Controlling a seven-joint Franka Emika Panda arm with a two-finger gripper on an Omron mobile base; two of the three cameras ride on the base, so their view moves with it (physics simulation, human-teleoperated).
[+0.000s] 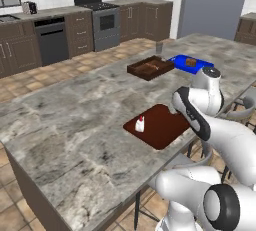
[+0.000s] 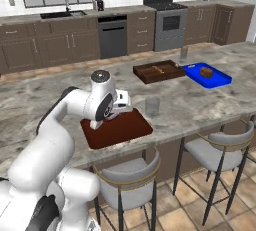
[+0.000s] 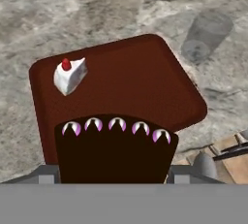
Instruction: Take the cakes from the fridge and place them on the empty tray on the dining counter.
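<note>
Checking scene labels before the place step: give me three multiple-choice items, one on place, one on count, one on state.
1. Where is the white cake?
A. reddish-brown tray
B. blue tray
C. sectioned dark tray

2. How many trays are on the dining counter?
A. two
B. three
C. four

3. What is the pincer doing?
A. open, empty
B. shut on the chocolate cake
C. shut on the white cake

Key:
1 A: the white cake sits near one corner of the reddish-brown tray.
2 B: the reddish-brown, sectioned dark and blue trays.
3 B: the hand view shows the dark wedge between the fingers, over the reddish-brown tray.
</note>
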